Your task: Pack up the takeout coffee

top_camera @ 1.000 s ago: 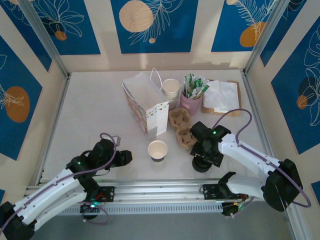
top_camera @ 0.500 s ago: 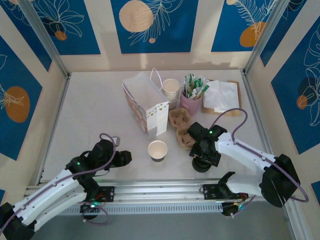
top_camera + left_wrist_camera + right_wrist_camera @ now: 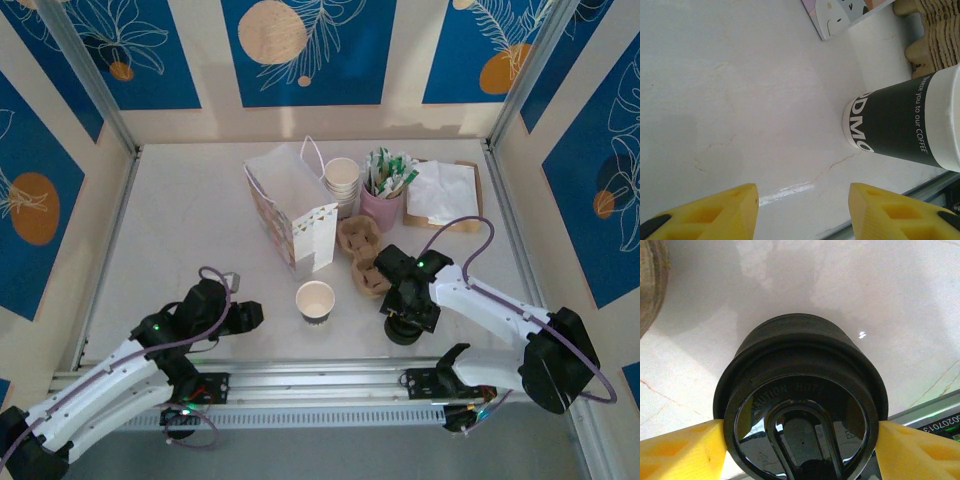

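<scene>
1 takeout coffee cup stands upright on the white table, near the front edge and between the 2 arms. Its long axis is vertical, and its open mouth faces up, showing a cream inside. In the left wrist view the cup runs sideways across the frame, base to the left, white lettering on its dark wall.

To its right sits a black lid, sip hole up, under the right gripper. The right wrist view shows the lid between 2 yellow fingers. Each meets its rim, though I cannot tell if they press.

To the cup's left, the left gripper points toward it, its fingers spread apart over bare table.

Behind the cup stand pulp cup carriers and a paper bag.
</scene>
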You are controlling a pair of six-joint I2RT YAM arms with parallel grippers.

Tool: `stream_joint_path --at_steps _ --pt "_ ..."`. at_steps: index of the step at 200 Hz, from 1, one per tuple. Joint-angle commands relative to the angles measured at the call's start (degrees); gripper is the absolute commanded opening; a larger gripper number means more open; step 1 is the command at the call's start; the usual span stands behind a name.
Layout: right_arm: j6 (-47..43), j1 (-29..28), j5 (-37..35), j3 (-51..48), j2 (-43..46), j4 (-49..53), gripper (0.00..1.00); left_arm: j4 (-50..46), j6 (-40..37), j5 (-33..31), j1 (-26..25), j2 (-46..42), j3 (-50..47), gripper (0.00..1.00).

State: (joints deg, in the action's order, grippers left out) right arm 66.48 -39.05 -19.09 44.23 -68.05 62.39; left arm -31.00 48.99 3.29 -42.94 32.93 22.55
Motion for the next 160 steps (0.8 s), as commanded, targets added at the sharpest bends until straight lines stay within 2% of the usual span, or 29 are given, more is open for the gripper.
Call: stream_joint_path --at_steps 1,116,138,160 --pt "1.2 -0.4 -0.7 0.9 1.1 1.9 0.75 -1.3 -0.4 -0.5 -0.5 -0.6 -0.2 0.51" --pt "-0.3 0.7 1.2 3.6 10.6 3.7 0.74 -0.2 0.6 0.4 -0.5 0.4 0.2 0.51" --pt "-2.9 -1.2 1.7 6.8 12.0 4.5 0.74 0.6 0.8 1.0 -0.5 0.9 0.1 0.51" --pt "-2.9 -5.5 -0.7 11.5 11.5 7.0 0.74 0.8 1.2 1.0 -0.6 1.8 0.2 0.5"
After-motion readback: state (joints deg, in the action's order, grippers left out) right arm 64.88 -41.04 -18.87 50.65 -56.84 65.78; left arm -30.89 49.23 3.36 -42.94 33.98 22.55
